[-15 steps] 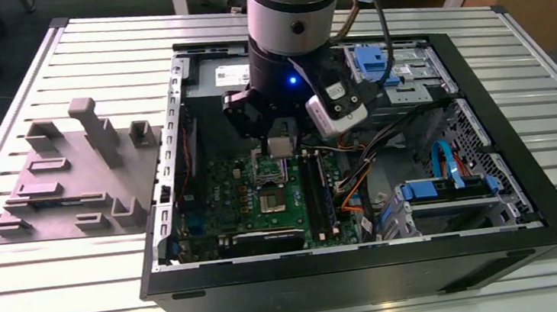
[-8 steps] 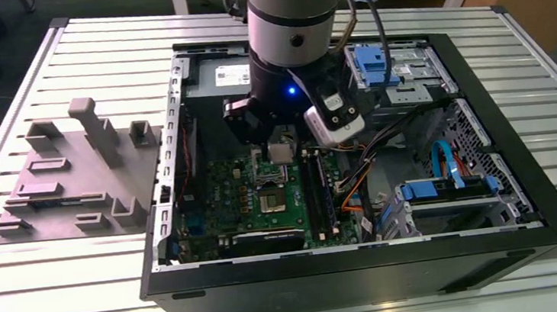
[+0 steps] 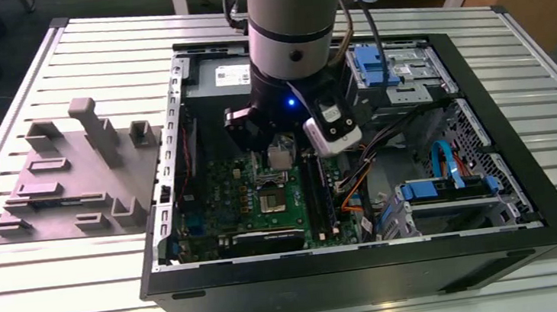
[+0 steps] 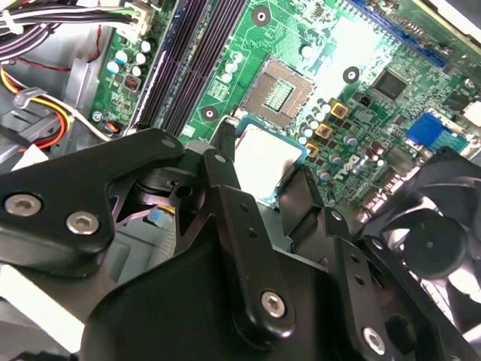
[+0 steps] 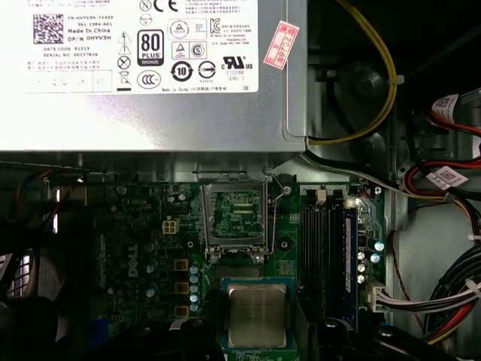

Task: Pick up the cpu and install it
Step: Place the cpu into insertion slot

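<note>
- The gripper [image 4: 264, 162] is half buried behind its own black linkage in the second wrist view, so the exact contact of the fingers [image 4: 223, 150] with the chip is hard to make out.
- The jaws are clamped on the cpu [image 5: 257, 314], one finger at each side; in the first wrist view both fingers are cut off as dark shapes.
- In the exterior view, the held chip shows as a pale square below the wrist, left of a white module [image 3: 333, 131] fixed to it.
- The cpu is carried flat, metal top upward, over the green board [image 5: 150, 248], just beside the socket [image 5: 235, 218] and not seated in it.
- The socket's contacts are exposed, with its metal frame around them.
- The arm [image 3: 293, 32] is held upright, dropped straight down into the open case [image 3: 372, 277], with its upper part cut off.
- The wrist is placed over the board's middle, near the power supply [image 5: 150, 113] at one corner of the case.
- The case is laid on its side on the slatted table [image 3: 68, 299]; a grey block [image 3: 76, 183] is seen just beside it, toward the table's edge at the exterior view's left.
</note>
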You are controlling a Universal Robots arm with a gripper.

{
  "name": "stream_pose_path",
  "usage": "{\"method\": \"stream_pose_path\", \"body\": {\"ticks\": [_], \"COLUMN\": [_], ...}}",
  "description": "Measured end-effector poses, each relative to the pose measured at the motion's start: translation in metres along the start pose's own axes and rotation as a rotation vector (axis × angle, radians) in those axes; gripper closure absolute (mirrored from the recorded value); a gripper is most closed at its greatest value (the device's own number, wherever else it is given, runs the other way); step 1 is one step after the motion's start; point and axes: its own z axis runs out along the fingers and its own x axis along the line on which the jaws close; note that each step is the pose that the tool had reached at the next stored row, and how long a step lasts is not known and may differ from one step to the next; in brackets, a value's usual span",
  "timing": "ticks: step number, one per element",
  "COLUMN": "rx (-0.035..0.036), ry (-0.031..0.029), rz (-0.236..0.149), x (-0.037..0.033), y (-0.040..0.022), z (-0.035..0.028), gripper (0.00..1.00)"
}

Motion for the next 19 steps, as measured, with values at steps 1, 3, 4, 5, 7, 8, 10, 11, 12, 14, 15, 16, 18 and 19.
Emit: {"method": "stream_pose_path", "body": {"ticks": [1, 3, 4, 5, 7, 8, 10, 11, 12, 14, 15, 16, 18, 19], "rx": [0.0000, -0.0002, 0.0002, 0.0003, 0.0000, 0.0000, 0.0000, 0.0000, 0.0000, -0.0003, -0.0004, -0.0002, -0.0002, -0.0001], "ry": [0.0000, -0.0001, 0.0001, 0.0002, 0.0000, 0.0000, 0.0000, 0.0000, 0.0000, -0.0001, -0.0002, -0.0001, -0.0001, 0.0000], "rz": [0.000, 0.000, 0.000, 0.000, 0.000, 0.000, 0.000, 0.000, 0.000, 0.000, 0.000, 0.000, 0.000, 0.000], "x": [0.0000, -0.0001, 0.0000, 0.0000, 0.0000, 0.0000, 0.0000, 0.0000, 0.0000, -0.0001, -0.0001, -0.0001, -0.0001, -0.0001], "y": [0.0000, -0.0001, -0.0001, -0.0001, -0.0001, -0.0001, -0.0001, -0.0001, -0.0001, -0.0001, -0.0001, -0.0001, -0.0001, -0.0001], "z": [0.0018, 0.0041, 0.0043, 0.0043, 0.0050, 0.0050, 0.0051, 0.0051, 0.0051, 0.0057, 0.0062, 0.0067, 0.0084, 0.0095], "gripper": [0.53, 0.53, 0.53, 0.53, 0.53, 0.53, 0.53, 0.53, 0.53, 0.53, 0.53, 0.53, 0.53, 0.53]}}
